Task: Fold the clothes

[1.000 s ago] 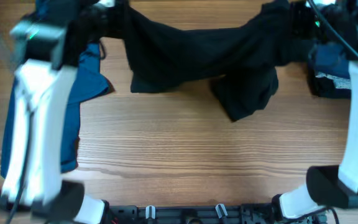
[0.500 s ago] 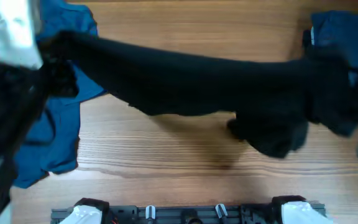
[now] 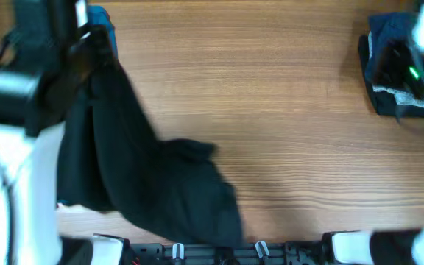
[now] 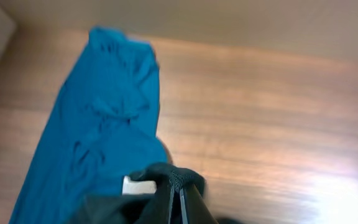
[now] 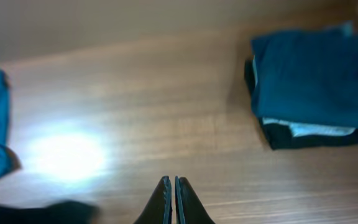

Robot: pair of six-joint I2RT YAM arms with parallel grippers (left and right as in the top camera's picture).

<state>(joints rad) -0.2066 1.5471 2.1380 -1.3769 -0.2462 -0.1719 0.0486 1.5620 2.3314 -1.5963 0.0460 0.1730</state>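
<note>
- Black cloth fills the space around the left gripper (image 4: 179, 209). Its jaws are pressed together to a thin line, pinching a bunched edge of the black shirt (image 3: 160, 184).
- Just left of that pinch, the left wrist view shows a small white tag (image 4: 138, 185) on the dark fabric. The overhead view does not show it.
- From above, the black shirt hangs from under the left arm (image 3: 20, 147) at the upper left. It trails diagonally across the wooden table (image 3: 285, 110) to the near edge, crumpled and not laid flat.
- The blue T-shirt (image 4: 98, 118) lies stretched out long on the table in the left wrist view. From overhead it is mostly hidden under the arm and the black shirt.
- The right gripper (image 5: 171, 198) has its jaws closed tip to tip, with nothing between them, and hangs above bare wood.
- The right wrist view shows the folded stack (image 5: 309, 81) at the far right, a navy piece on top of pale and dark layers, well apart from the fingers.
- In the overhead view the right arm partly covers that stack, so its layers are harder to tell apart.
</note>
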